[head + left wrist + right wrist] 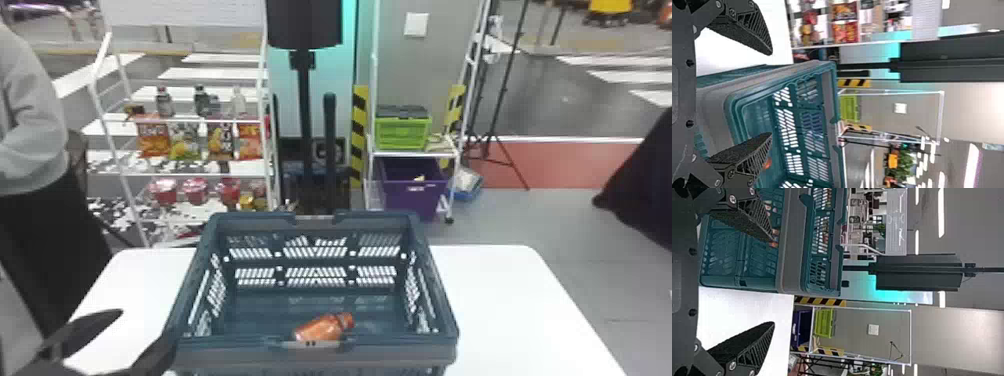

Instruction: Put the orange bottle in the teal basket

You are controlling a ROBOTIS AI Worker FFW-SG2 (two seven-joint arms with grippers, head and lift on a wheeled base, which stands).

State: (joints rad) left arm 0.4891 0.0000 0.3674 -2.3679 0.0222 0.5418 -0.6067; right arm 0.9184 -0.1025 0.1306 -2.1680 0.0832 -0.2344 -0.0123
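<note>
Our orange bottle (322, 328) lies tipped inside the teal basket (400, 356), walls penning it in. Our left claw (770, 94) and right claw (773, 282) have fingers apart, empty (nothing needs gripping, we judge).

The teal, rectangular, slotted plastic basket (225, 342) has a grey band below its rim and rows of pale-showing slots patterning its walls. The small orange bottle (319, 328) has a redder orange cap (346, 319). The flat table (505, 305) is white, the boxy plastic crate (402, 134) lime green, the deep plastic bin (415, 197) purple, the upright strip (359, 135) diagonally striped yellow and black
</note>
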